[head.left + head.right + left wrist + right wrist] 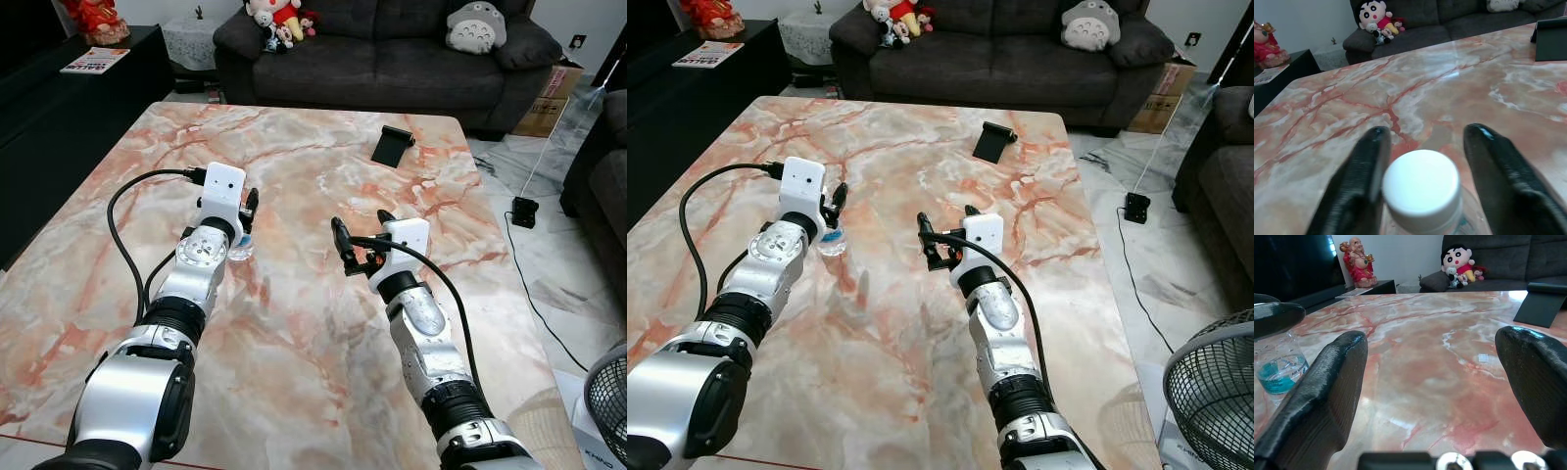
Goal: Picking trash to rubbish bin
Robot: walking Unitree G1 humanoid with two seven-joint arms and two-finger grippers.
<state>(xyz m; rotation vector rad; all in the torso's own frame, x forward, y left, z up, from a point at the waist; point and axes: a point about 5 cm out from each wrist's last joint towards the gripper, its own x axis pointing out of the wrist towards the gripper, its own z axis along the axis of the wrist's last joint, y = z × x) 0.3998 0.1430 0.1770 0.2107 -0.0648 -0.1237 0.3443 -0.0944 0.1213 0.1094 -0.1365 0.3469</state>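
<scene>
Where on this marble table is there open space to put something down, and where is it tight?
Bare pink-veined marble table lies between the black folded stand near the far edge and both hands, and along the near edge between the arms. It is tight at the left hand and around the small clear plastic water bottle with a white cap. The right hand is open and holds nothing.

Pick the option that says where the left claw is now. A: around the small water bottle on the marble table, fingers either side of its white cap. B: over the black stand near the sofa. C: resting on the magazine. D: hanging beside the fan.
A: the left claw straddles the water bottle, with one of its fingers touching the white cap.
</scene>
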